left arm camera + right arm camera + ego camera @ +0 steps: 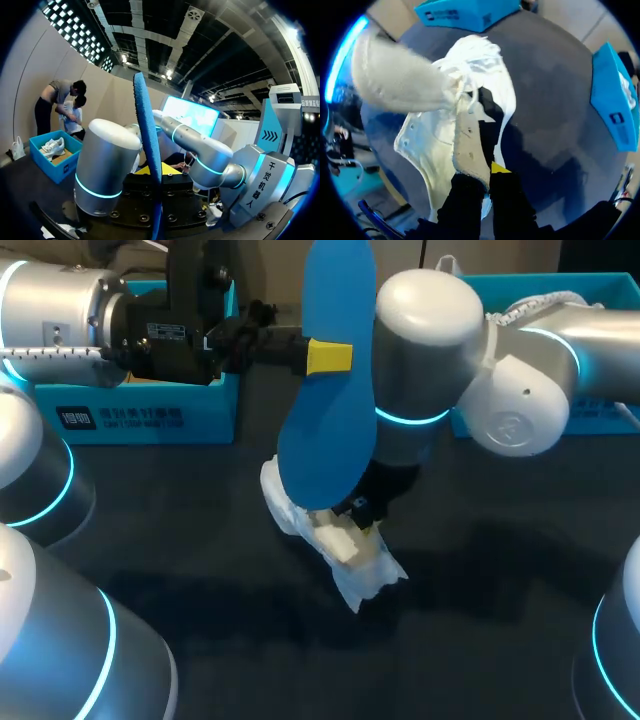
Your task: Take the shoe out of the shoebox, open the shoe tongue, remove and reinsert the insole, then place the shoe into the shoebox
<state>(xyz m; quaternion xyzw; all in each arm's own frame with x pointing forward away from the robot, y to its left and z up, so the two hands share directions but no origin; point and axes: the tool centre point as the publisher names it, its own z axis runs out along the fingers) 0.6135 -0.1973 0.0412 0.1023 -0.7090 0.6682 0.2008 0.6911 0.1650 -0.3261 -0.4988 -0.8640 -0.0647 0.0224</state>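
My left gripper (328, 357) is shut on a blue insole (330, 400) and holds it upright above the table. In the left wrist view the insole (148, 150) shows edge-on, rising out from the gripper. Below it a white shoe (335, 545) lies on the dark table. My right gripper (362, 515) reaches down into the shoe. In the right wrist view the right gripper (487, 172) is shut on the shoe's side flap with the lace holes, pulled back from the opening of the shoe (435, 140). The laces (470, 57) bunch ahead of the fingers.
A blue shoebox (150, 410) stands at the back left, behind my left wrist. A second blue box (560, 290) at the back right holds another white shoe (52, 147). My right arm's wrist (430, 340) hangs over the table's middle.
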